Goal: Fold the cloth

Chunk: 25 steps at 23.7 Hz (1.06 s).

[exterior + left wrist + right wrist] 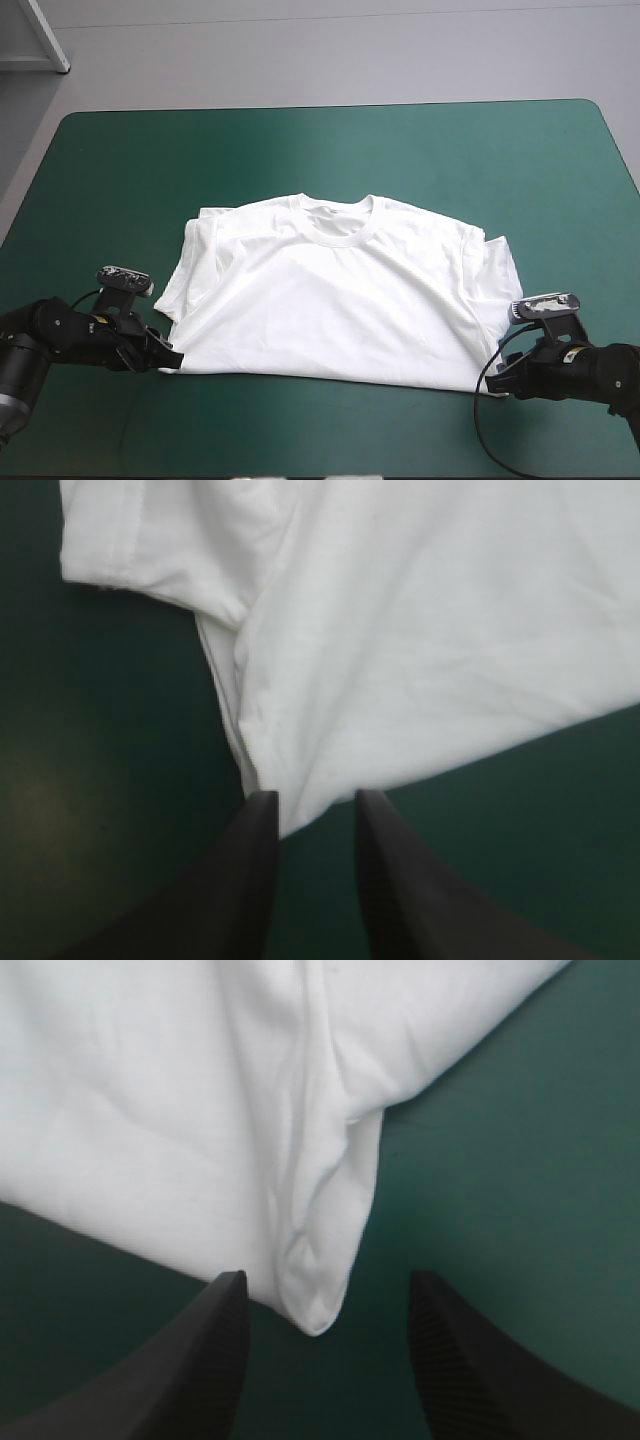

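High view: the T-shirt lies spread flat on the teal-green worktop, a little nearer the near edge than the far one. Its collar points to the far edge and its hem runs along the near side. Both short sleeves lie close against the body, one on each side. Light creases cross the chest.

The left gripper hovers above the worktop at the hem's near-left corner. The right gripper hovers at about the same height at the near-right corner. The arms reach in from the left and right sides, well apart, with the width of the shirt between them.

Left wrist view: the black fingers stand a narrow way apart, and teal-green cover shows in the gap. The pointed corner of the hem shows just in between the tips but lies below them, touching neither finger. It is not pinched. Ahead of the gripper the side seam runs up to the armpit fold, and the sleeve lies flat beside it on the cover.

Right wrist view: the fingers are spread wide, their bases far toward the corners. The other hem corner, here a rounded fold of doubled cloth, lies below the space between the tips, closer to one finger and touching neither. A long crease runs from that fold away into the body of the shirt. Bare cover shows on both sides of the fold.
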Each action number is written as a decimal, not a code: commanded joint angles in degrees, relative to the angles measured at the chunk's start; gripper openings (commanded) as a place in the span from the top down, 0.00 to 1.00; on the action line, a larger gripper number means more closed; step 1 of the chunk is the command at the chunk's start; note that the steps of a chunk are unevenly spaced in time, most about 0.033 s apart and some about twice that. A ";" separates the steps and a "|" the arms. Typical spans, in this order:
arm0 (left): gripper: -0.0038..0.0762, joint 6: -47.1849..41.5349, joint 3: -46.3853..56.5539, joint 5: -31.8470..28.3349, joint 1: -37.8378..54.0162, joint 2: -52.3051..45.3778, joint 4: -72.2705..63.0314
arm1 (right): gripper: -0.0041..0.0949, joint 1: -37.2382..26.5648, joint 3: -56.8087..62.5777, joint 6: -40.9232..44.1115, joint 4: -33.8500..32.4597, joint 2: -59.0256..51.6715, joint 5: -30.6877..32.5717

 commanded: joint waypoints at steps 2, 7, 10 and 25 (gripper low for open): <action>0.41 -0.85 -2.93 -0.45 -0.05 -2.06 -0.74 | 0.44 -0.56 -5.60 2.87 -2.46 -1.82 -5.24; 0.38 -5.50 -9.71 -12.64 -0.05 -4.03 -2.22 | 0.47 -0.56 -13.81 4.59 -1.65 -1.91 -14.89; 0.38 -3.72 -11.21 -13.68 -0.05 -2.18 -9.92 | 0.53 -0.56 -16.24 4.59 -1.76 -1.25 -17.40; 0.38 5.75 -11.19 -12.99 -0.05 3.54 -18.56 | 0.54 -0.64 -17.39 4.57 -2.39 23.03 -22.22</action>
